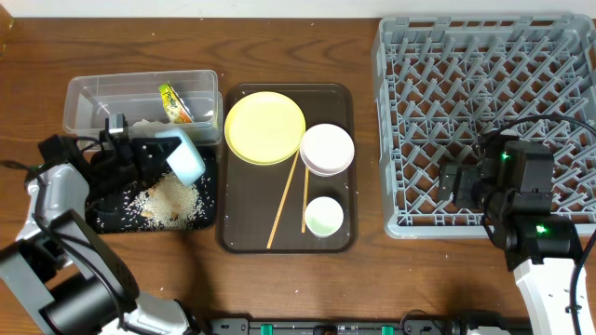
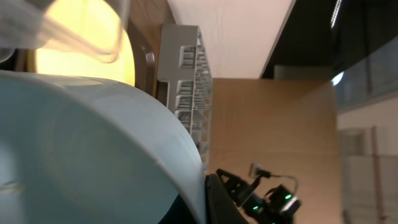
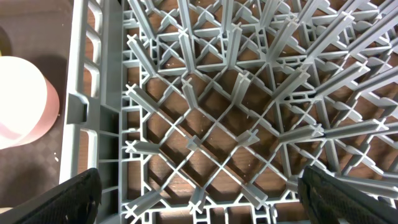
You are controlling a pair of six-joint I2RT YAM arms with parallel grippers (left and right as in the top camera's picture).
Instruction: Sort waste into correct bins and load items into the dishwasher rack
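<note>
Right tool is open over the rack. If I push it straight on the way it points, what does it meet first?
The rack's pegs, near its left wall. Nothing lies between the right tool and them in the wrist view; how far off they are is unclear.

- The desk (image 1: 298,288) is dark brown wood with a visible grain, evenly lit from above.
- In the left wrist view, a plain white wall (image 2: 230,37) runs along the desk's far edge.
- Beyond the wall lies a dark area, where a narrow strip of light (image 2: 337,12) glows.
</note>
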